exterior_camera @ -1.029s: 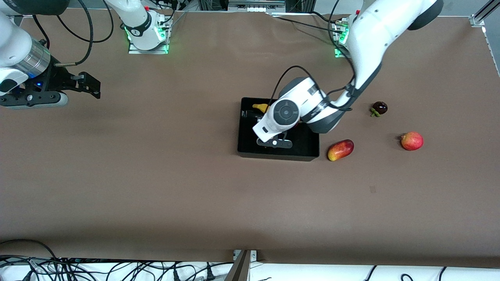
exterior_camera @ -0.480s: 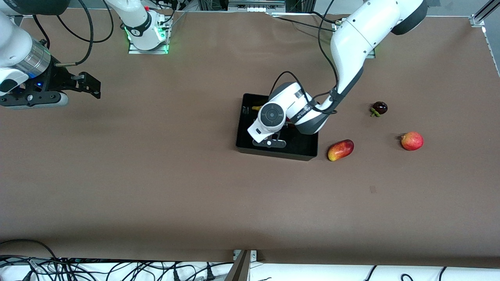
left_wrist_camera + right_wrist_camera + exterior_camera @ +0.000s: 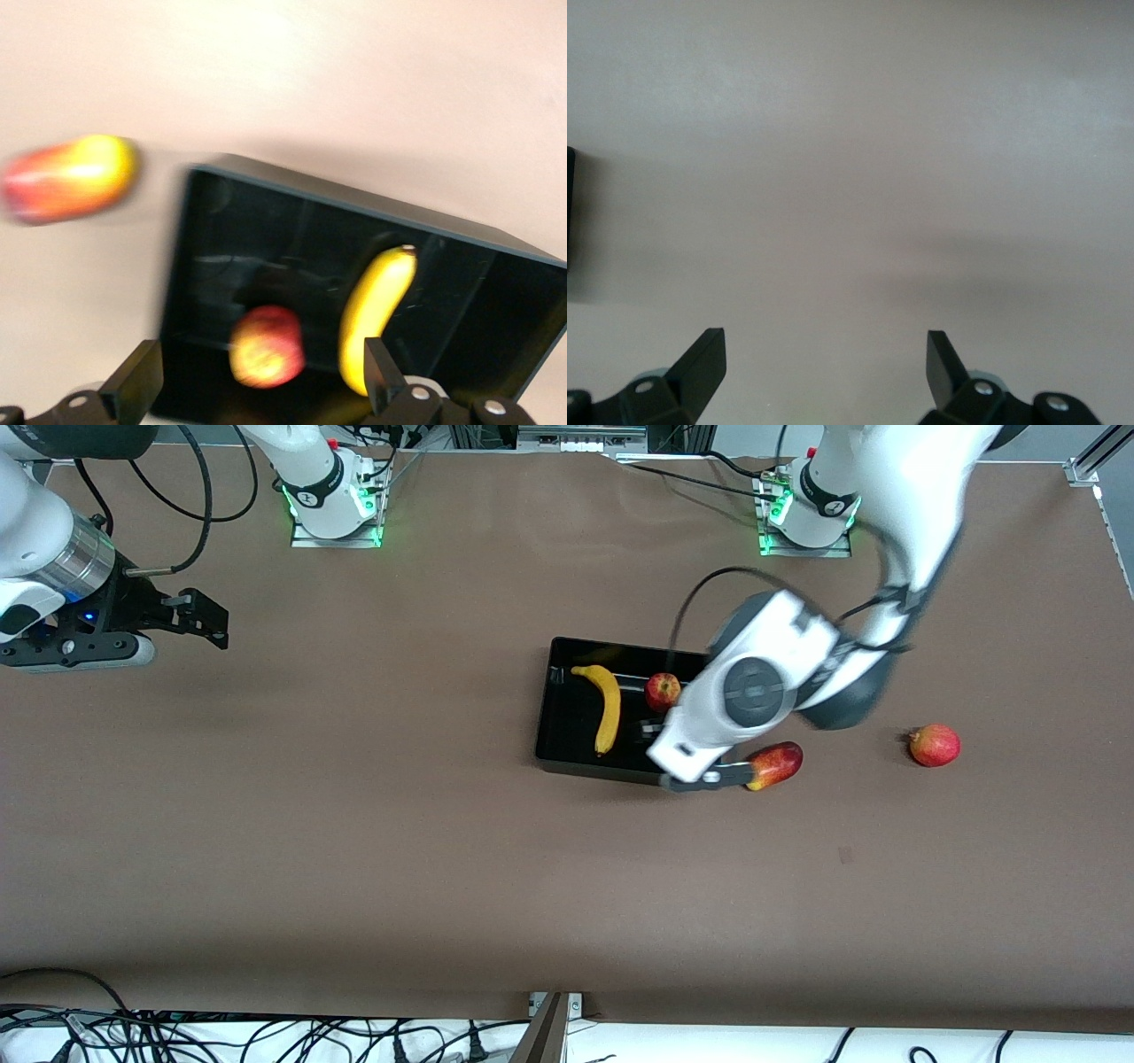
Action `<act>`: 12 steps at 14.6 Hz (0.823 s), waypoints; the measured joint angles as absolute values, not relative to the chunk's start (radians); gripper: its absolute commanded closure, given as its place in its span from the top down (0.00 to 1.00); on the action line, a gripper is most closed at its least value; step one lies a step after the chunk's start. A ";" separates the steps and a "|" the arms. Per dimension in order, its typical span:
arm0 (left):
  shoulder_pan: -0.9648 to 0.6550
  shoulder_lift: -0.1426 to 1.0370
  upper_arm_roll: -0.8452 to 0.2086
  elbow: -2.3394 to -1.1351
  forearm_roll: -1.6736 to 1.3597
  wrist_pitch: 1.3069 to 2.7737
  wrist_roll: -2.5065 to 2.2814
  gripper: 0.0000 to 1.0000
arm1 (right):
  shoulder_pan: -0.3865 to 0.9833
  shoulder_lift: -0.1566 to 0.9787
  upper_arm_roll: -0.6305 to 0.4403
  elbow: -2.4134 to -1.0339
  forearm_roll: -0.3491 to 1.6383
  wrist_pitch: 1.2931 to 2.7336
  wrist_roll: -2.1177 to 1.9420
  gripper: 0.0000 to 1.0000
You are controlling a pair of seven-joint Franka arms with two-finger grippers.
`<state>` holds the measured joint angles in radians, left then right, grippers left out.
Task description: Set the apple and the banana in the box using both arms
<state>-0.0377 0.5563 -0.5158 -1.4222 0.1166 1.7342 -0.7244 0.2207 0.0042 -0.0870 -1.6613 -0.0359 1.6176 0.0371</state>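
Black rectangular plastic box [image 3: 554, 717]: glossy inside, reflections on its floor. Curved yellow banana [image 3: 607, 705] and small red apple [image 3: 663, 690]: smooth skins. Brown table covering [image 3: 354, 850]: matt, cloth-like. White arm shells: smooth, hard plastic. Black gripper fingers [image 3: 700, 359]: matt.

Even bright overhead light, soft shadows – left arm [image 3: 753, 691] motion-blurred, left wrist view smeared, esp. mango-like fruit [image 3: 69, 177]
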 measured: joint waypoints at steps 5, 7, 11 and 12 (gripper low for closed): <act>0.133 0.423 -0.492 -1.371 0.116 1.488 -0.385 1.00 | 0.221 0.004 -0.087 -1.661 -0.036 1.618 0.037 1.00; 0.149 0.374 -0.395 -1.357 0.101 1.477 -0.204 1.00 | 0.221 0.004 -0.087 -1.661 -0.036 1.618 0.037 1.00; 0.048 0.222 -0.135 -1.402 0.031 1.515 -0.032 1.00 | 0.221 0.004 -0.087 -1.661 -0.036 1.618 0.037 1.00; 0.016 0.179 -0.094 -1.438 0.031 1.548 -0.030 1.00 | 0.221 0.004 -0.087 -1.661 -0.036 1.618 0.037 1.00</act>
